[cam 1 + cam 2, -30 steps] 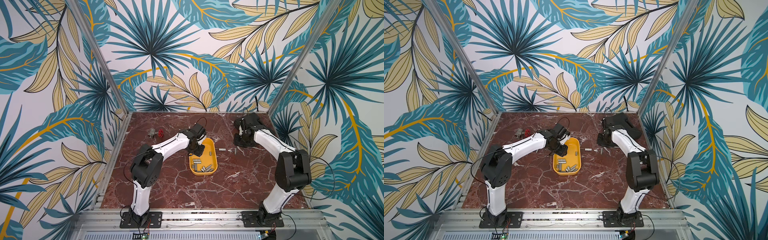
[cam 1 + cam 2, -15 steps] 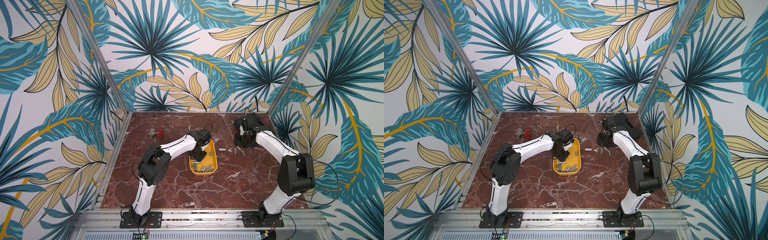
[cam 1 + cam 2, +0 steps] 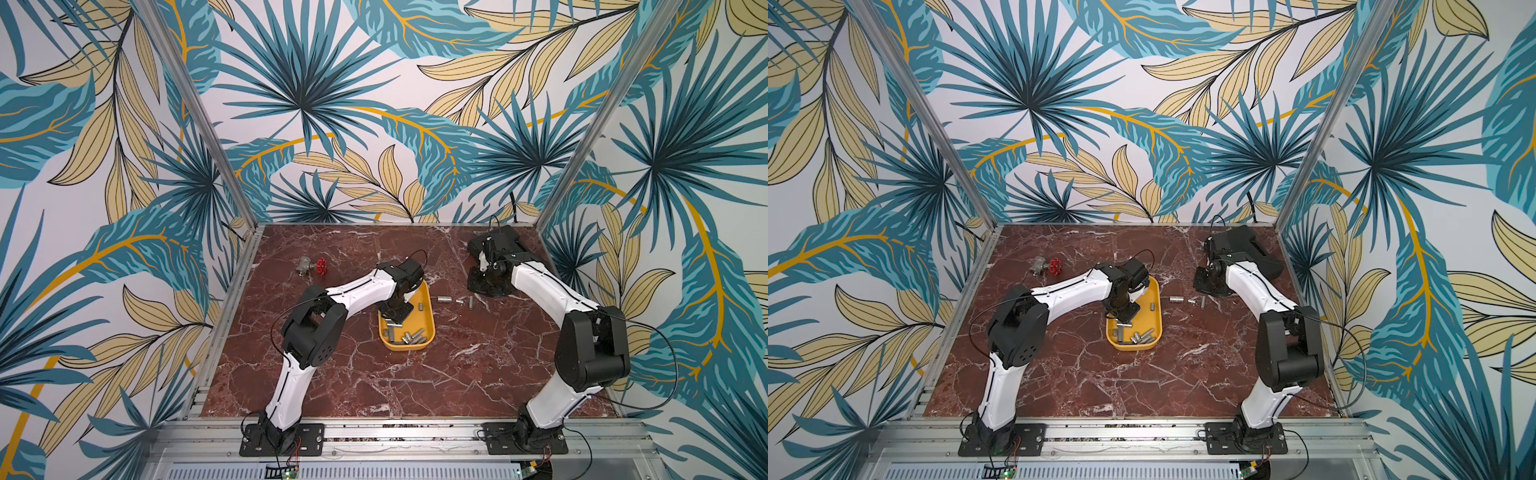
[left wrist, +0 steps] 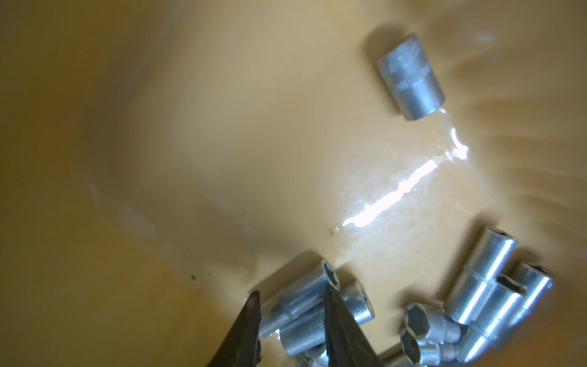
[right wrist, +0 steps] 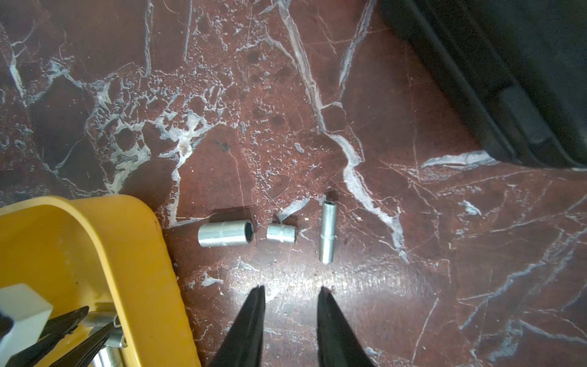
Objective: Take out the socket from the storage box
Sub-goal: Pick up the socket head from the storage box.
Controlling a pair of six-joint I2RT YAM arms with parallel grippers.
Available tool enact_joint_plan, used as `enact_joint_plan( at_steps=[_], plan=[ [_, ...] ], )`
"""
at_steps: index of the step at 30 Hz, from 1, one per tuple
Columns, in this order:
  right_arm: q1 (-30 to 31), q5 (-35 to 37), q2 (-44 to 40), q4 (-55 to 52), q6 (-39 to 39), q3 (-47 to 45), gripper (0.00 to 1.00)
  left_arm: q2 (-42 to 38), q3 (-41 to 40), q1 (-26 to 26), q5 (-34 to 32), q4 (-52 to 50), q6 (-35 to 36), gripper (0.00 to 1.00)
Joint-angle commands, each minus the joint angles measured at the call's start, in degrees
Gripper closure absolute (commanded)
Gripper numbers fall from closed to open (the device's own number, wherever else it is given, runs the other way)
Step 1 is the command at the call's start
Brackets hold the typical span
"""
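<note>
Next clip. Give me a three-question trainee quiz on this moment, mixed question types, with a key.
1. How many sockets lie on the table outside the tray?
2. True or false: the right end effector holds a socket.
3. The left end effector reaches into: A) the tray, B) the case, C) the valve.
Key: 1 three; 2 false; 3 A.
</note>
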Motion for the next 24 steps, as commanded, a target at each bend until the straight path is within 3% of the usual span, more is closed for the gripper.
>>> enact_joint_plan(
  at_steps=[1,9,24],
  plan=[
    [-0.24,-0.51,-1.07,-0.21,0.65,-0.63,0.7,2.6,2.34,0.06,-1.19,-0.17,0.82,0.64],
    [-0.23,-0.31,-1.91,0.04,1.08,-1.39,0.7,3.38,3.44,0.05,-4.49,0.34,0.24,0.65],
    [-0.23,-0.18,-3.19,0.31,1.54,-2.81,0.7,-1.51,1.91,0.06,-2.15,3.64,-1.02,0.62]
  ],
)
